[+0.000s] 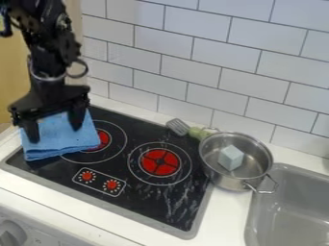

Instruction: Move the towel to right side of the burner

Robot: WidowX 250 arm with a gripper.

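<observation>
1. Nearest us, we see one grey knob point(11, 234) on a white front, below the white table point(45, 194).
2. At our right we have one grey sink point(286, 211), set into the table.
3. On the one black cooktop point(145, 204), near its front edge, we count two small red dials in one white-outlined panel point(96, 187).
4. Behind the panel we count two burners: the right burner point(160, 162) is uncovered, while the left burner point(103, 138) is partly covered.
5. One metal pot point(231, 179) with one pale block point(231, 157) inside stands just beside the right burner, over the cooktop's right edge, taking up part of the space there.
6. Our one blue towel point(64, 139) lies on the cooktop's left part, overlapping the left burner.
7. Down on the towel is one end effector point(55, 133), the cloth between its two fingers.
8. Farther back, one green-handled spatula point(177, 127) lies near the pot, before one tiled wall point(193, 72).
</observation>
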